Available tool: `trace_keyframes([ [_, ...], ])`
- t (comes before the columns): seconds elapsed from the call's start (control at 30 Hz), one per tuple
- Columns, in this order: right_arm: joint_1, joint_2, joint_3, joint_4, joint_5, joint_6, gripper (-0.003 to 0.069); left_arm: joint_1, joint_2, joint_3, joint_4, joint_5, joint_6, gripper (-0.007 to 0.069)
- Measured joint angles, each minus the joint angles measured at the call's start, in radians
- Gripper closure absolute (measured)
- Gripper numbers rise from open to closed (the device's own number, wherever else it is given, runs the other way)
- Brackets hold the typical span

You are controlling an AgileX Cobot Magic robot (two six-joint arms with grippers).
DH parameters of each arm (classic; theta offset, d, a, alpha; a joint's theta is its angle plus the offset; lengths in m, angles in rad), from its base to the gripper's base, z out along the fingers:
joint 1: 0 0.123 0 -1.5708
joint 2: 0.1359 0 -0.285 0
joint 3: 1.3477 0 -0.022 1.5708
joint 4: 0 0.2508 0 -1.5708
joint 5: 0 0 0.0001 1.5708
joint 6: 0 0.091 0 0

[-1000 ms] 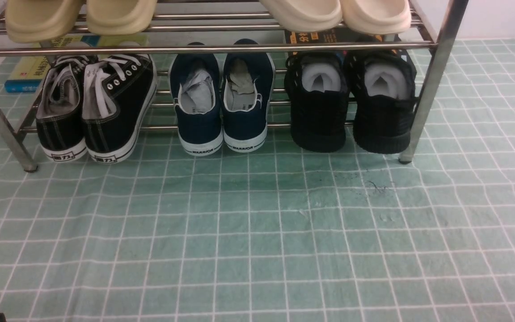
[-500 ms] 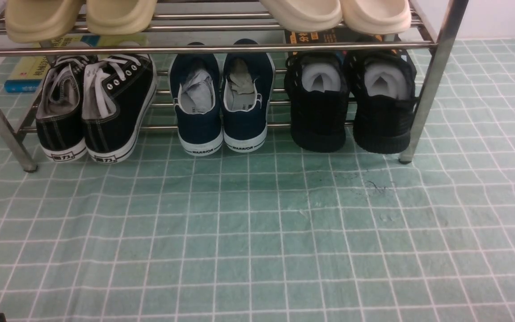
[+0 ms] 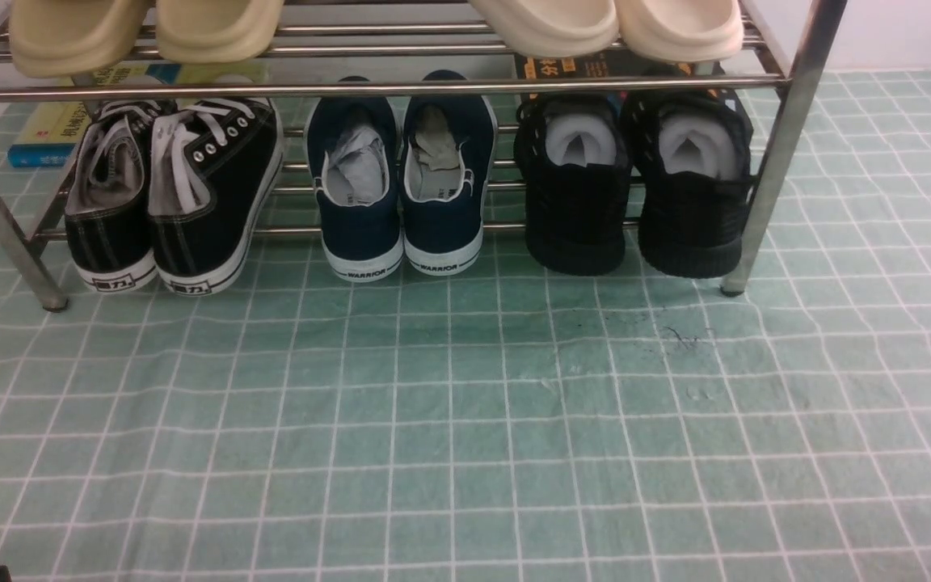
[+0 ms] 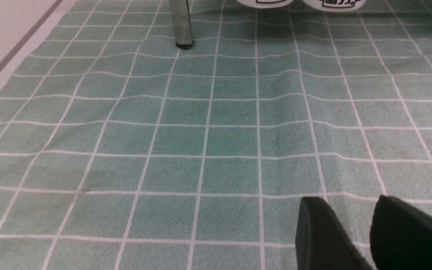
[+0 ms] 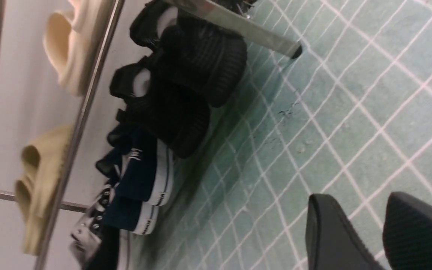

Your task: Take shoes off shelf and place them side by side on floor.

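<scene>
Black shoes (image 3: 579,202) on shelf (image 3: 781,145) lower tier, right end.
Left gripper (image 4: 351,204), right gripper (image 5: 358,200): fingers slightly apart, empty, above floor (image 3: 465,420).

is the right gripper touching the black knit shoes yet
Apart. The right wrist view shows a stretch of bare floor between the right gripper and the shoes.

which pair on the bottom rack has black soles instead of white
The all-black knit sneakers at the right end of the steel-tube shoe rack, beside its leg. The black canvas sneakers and navy shoes have white soles.
</scene>
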State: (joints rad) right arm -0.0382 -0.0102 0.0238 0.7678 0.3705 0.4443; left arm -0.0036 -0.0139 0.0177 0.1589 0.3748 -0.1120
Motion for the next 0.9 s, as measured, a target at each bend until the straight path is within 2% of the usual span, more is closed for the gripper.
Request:
trace_keyframes([
  [0.17,0.000,0.000,0.000,0.053,-0.002,0.003,0.0421,0.000,0.000,0.000,0.000,0.000,0.000,0.0385],
  [0.27,0.000,0.000,0.000,0.064,0.039,-0.038,0.0421,0.000,0.000,0.000,0.000,0.000,0.000,0.0385],
  [0.4,0.000,0.000,-0.072,0.064,0.164,-0.204,0.0427,0.000,0.000,0.000,0.000,0.000,0.000,0.0385],
  [0.43,0.000,0.000,-0.079,0.064,0.166,-0.212,0.0430,0.000,0.000,0.000,0.000,0.000,0.000,0.0385],
  [0.5,0.000,0.017,-0.183,0.053,0.173,-0.310,0.0479,0.000,0.000,0.000,0.000,0.000,0.000,0.0385],
  [0.57,0.000,0.052,-0.256,0.028,0.180,-0.367,0.0524,0.000,0.000,0.000,0.000,0.000,0.000,0.0385],
  [0.6,0.000,0.109,-0.333,-0.014,0.200,-0.430,0.0575,0.000,0.000,0.000,0.000,0.000,0.000,0.0385],
  [0.7,0.000,0.250,-0.499,-0.134,0.309,-0.519,0.0667,0.000,0.000,0.000,0.000,0.000,0.000,0.0385],
  [0.73,0.000,0.260,-0.509,-0.141,0.319,-0.524,0.0669,0.000,0.000,0.000,0.000,0.000,0.000,0.0385],
  [0.77,0.000,0.359,-0.591,-0.210,0.422,-0.558,0.0672,0.000,0.000,0.000,0.000,0.000,0.000,0.0385],
  [0.9,0.000,0.565,-0.712,-0.302,0.638,-0.597,0.0671,0.000,0.000,0.000,0.000,0.000,0.000,0.0385],
])
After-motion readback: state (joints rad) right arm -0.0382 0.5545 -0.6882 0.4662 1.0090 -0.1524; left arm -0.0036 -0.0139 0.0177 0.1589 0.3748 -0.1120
